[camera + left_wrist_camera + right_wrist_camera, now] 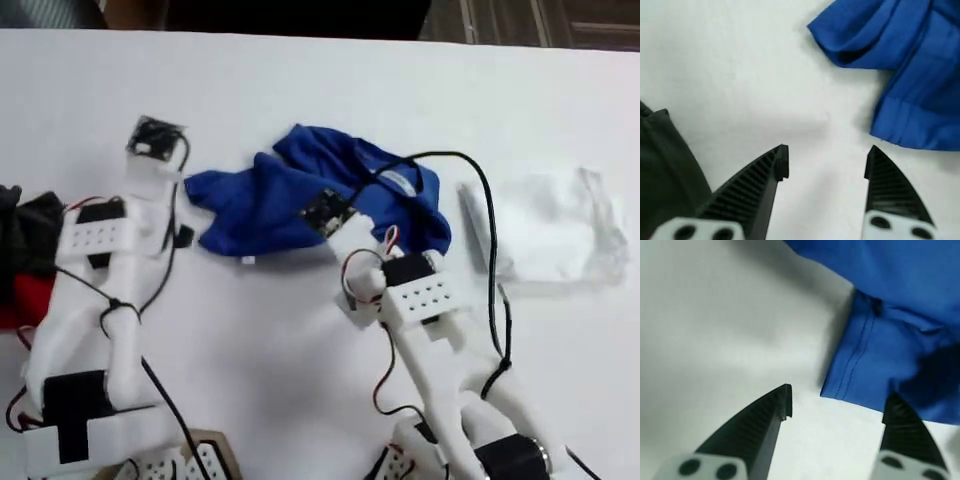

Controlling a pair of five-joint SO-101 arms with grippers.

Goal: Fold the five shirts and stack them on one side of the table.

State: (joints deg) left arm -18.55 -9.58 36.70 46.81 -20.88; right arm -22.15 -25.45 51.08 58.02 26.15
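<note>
A crumpled blue shirt [290,195] was seen lying near the middle of the white desk [300,80]. The left hand [827,160] was held wide open with nothing between its fingers, poised over bare desk just beside the left edge of the blue shirt. A black garment [660,165] was seen close to that hand on its other side. The right hand [840,400] was likewise spread open and empty, set at the near edge of the blue shirt, whose stitched hem was framed between the fingertips; whether the cloth was touched could not be told. A crumpled white cloth lay on the right side of the desk, apart from the blue one. At the left edge, a red garment [25,300] was bunched against the black one.
</note>
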